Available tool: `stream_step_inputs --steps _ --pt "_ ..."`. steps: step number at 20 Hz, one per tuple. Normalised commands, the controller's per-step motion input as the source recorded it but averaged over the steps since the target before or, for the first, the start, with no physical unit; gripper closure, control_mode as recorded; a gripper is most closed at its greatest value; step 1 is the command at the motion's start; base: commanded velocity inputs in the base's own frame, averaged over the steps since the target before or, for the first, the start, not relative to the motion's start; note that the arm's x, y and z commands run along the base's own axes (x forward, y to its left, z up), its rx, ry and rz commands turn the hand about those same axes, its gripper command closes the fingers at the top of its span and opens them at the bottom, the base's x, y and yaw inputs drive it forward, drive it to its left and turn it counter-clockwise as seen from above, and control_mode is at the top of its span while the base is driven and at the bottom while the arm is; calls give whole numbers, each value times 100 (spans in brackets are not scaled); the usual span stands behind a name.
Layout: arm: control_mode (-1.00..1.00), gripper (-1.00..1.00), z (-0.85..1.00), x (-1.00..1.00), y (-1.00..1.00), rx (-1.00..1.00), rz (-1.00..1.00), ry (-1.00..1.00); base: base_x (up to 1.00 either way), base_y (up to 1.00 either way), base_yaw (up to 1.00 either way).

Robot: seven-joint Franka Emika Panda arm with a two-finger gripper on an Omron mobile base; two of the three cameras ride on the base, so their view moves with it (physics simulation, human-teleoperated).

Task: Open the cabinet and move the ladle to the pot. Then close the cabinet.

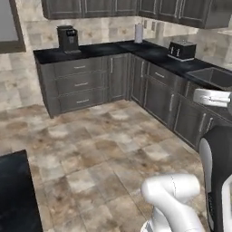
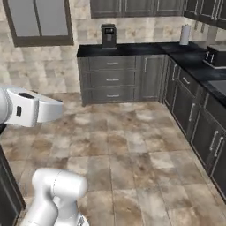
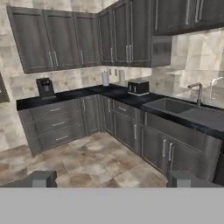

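Observation:
Dark wood-grain wall cabinets run along the back wall and round the corner to the right, also at the top of the left base view. All their doors are shut, with long silver bar handles. I cannot tell which one is the task's cabinet. The ladle and the pot are out of view. My gripper is open, far back from the cabinets over the tiled floor, with nothing between its fingertips.
On the black L-shaped counter stand a coffee machine, a paper towel roll and a toaster. A sink with a faucet lies to the right. Another black counter edge is at my left.

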Motion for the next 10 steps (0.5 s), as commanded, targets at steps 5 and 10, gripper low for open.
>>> stream_step_inputs --steps 5,10 --pt "100 -100 0 0 0 0 0 0 0 0 -100" --pt "100 -100 0 0 0 0 0 0 0 0 -100"
